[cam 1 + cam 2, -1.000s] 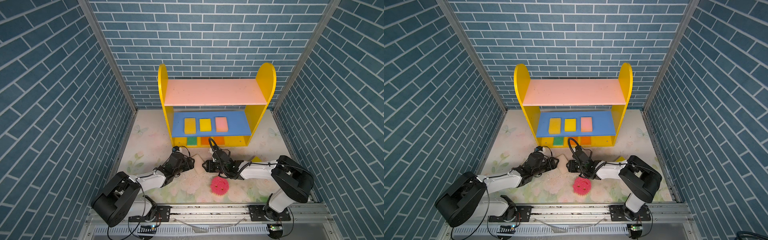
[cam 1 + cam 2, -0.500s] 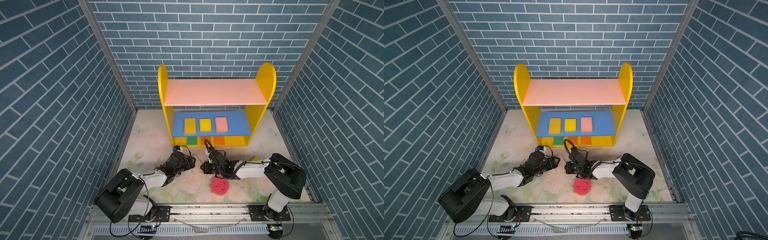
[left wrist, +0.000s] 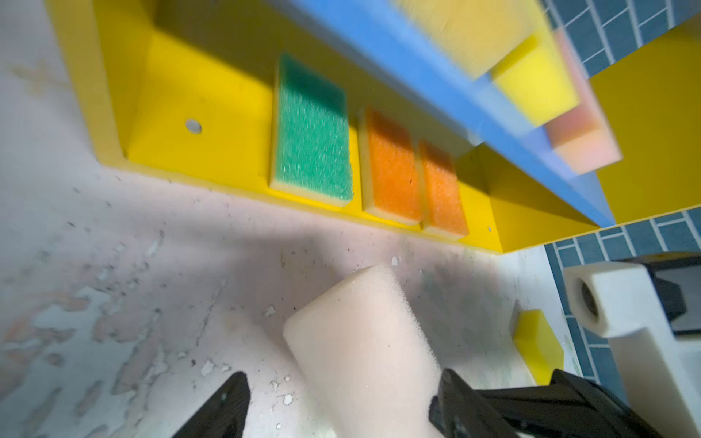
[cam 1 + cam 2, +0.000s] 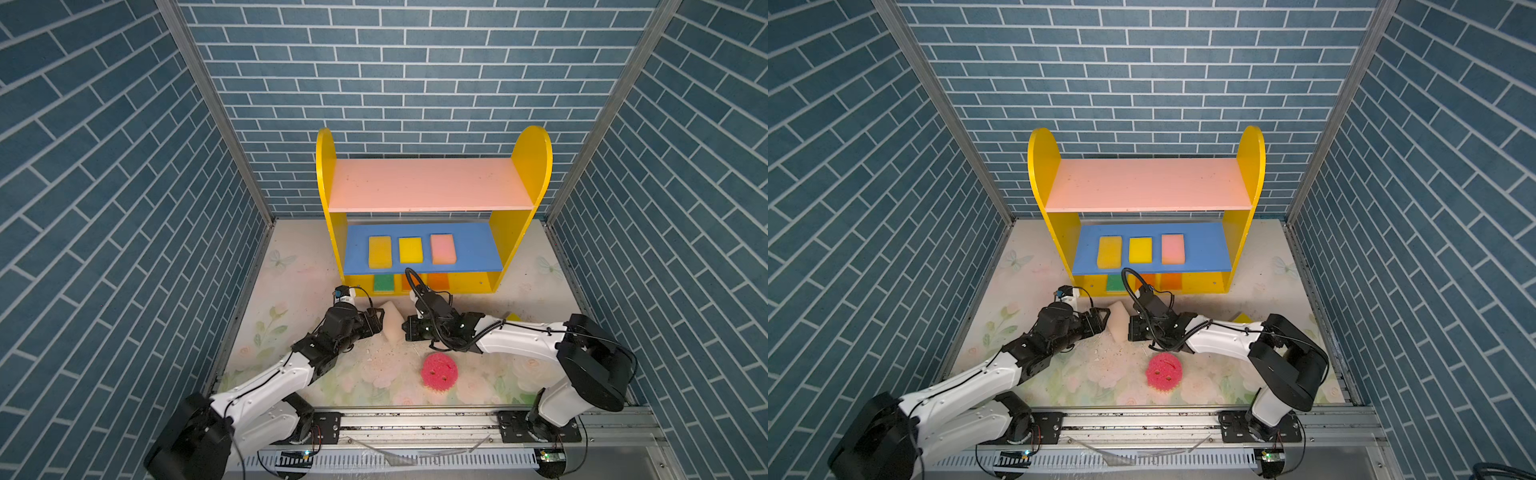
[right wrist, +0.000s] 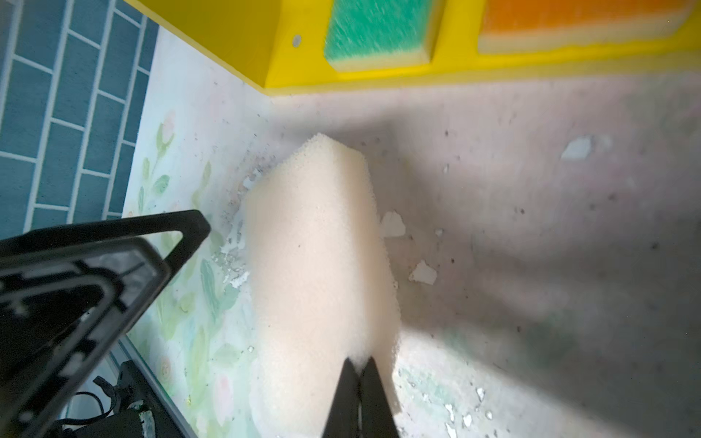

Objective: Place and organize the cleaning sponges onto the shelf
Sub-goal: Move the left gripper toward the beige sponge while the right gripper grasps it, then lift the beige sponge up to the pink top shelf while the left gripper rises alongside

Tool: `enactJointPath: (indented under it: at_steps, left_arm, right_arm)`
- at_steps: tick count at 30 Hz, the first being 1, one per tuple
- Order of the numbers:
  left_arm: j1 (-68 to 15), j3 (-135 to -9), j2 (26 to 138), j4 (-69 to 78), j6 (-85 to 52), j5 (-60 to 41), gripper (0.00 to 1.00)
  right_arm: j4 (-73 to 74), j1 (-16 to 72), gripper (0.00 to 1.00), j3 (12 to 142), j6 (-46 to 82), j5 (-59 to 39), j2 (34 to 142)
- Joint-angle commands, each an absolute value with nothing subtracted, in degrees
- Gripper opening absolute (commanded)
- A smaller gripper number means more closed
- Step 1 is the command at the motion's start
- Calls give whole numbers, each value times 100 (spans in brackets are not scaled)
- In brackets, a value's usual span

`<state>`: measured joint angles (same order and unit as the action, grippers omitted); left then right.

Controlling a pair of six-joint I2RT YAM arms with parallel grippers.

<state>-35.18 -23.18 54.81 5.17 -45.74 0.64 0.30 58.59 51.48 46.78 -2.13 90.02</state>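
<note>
cream sponge (image 4: 390, 323): off the shelf, tilted on edge low over the floral mat (image 4: 291, 299), just in front of the shelf's base and between the two grippers; i cannot tell if it touches the mat.
right gripper (image 5: 358, 373): jaws pressed together, pinching one end of the cream sponge so the foam dents at the tips.
left gripper (image 3: 341, 398): jaws spread wide, straddling the other end of the cream sponge; one finger (image 3: 455, 394) is at the foam, the other finger (image 3: 231, 398) stands clear with mat showing between.
shelf (image 4: 530, 166): at the back wall.
blue middle board (image 4: 473, 253): amber sponge (image 4: 380, 252), yellow sponge (image 4: 410, 250) and pink sponge (image 4: 443, 248) lie flat in a row.
yellow base (image 3: 170, 151): green sponge (image 3: 313, 129) beside two orange sponges (image 3: 392, 167), which have a narrow gap between them.
round pink sponge (image 4: 438, 371): flat on the mat near the front, well apart from the shelf.
small yellow block (image 3: 536, 345): on the mat beside the right arm, mostly hidden in both top views.
white crumbs (image 5: 392, 223): scattered around the cream sponge.
</note>
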Motion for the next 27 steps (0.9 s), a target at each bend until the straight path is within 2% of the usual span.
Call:
enactJointPath:
  at_steps: [1, 5, 9, 17, 23, 27]
  left_arm:
    - [-3525, -2711, 4669, -736, -3985, 868, 80]
    - [-3507, -3090, 3935, -1323, -3481, 1325, 81]
    - [-3511, -3481, 3684, -1672, -2972, 1639, 82]
    - [-3506, -4574, 3917, -1875, -2043, 1520, 82]
    - [-3503, -5899, 4476, -2302, -1233, 1340, 82]
    - [-3499, -6507, 4677, -2261, -988, 1343, 83]
  right_arm:
    - [-1019, 5936, 0, 5833, 4065, 347, 8645]
    - [-1258, 5974, 0, 6258, 3538, 515, 8358]
    - [-1758, 5976, 0, 6908, 2983, 888, 8193]
    - [-2280, 5963, 0, 8357, 2187, 1339, 8358]
    - [-2416, 5962, 0, 9484, 1848, 2210, 8534]
    - [-2365, 5963, 0, 10134, 1591, 2197, 8744]
